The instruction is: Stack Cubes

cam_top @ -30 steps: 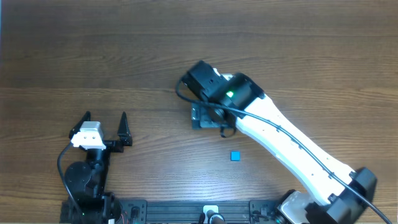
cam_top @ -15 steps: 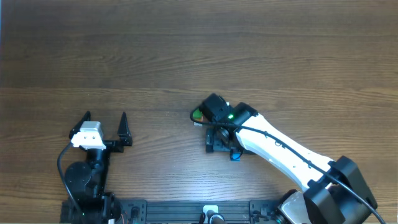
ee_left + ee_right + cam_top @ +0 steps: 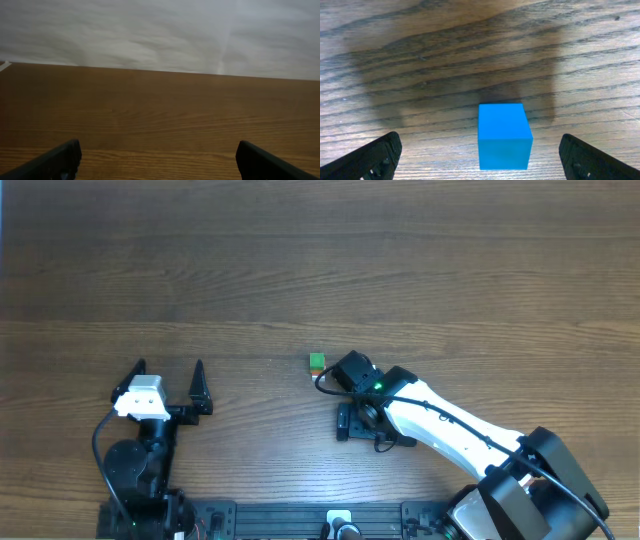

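Observation:
A small green cube (image 3: 317, 362) rests on a stack of an orange-red and a white cube on the wooden table (image 3: 300, 270) near the middle. In the right wrist view a blue cube (image 3: 504, 135) sits on the wood straight below my right gripper (image 3: 479, 150). Its dark fingers (image 3: 375, 160) stand wide apart, one on each side of the cube, not touching it. From above, my right gripper (image 3: 368, 430) hangs just nearer than the green cube, and the arm covers the blue one. My left gripper (image 3: 168, 368) is open at the near left with nothing between its fingers (image 3: 55, 161).
Bare wood stretches across the far half and the left of the table. A pale wall (image 3: 160, 35) stands beyond the table's far edge in the left wrist view.
My right arm has pulled back toward the near edge, from over the green cube to over the blue cube. The green cube is now uncovered. The left arm has not moved.

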You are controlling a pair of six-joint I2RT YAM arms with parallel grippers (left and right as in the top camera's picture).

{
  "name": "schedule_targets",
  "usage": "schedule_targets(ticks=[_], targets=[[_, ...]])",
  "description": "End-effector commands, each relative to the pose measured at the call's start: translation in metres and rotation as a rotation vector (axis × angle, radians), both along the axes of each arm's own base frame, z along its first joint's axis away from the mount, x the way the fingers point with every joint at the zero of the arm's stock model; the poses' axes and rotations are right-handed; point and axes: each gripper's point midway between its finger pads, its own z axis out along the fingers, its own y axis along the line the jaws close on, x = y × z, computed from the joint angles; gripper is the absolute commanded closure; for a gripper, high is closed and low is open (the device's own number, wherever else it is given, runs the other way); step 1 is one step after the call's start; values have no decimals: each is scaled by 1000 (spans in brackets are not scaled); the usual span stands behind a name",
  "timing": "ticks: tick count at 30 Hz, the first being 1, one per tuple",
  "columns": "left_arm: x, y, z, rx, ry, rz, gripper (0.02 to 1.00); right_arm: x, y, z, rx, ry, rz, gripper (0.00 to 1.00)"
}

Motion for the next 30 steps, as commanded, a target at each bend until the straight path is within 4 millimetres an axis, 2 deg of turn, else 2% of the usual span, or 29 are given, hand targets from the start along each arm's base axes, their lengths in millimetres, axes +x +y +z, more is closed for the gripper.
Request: schedule_targets(ticks=[1,3,6,10,23,30], targets=[[0,0,-1,14,-2,-4,20,3,-2,3,6,-19,-19,25],[0,0,-1,14,-2,-4,18,3,-3,3,2,-22,-19,73],[0,0,-1,14,-2,-4,18,3,-3,3,-1,-24,-19,220],[0,0,-1,14,-2,-4,18,2,-6,1,-10,-24,-18,349],[0,0,-1,14,-2,-4,18,5,-8,1,-24,-41,32,375],[0,0,-1,14,-2,-4,18,6,-9,1,-29,-45,46,457]])
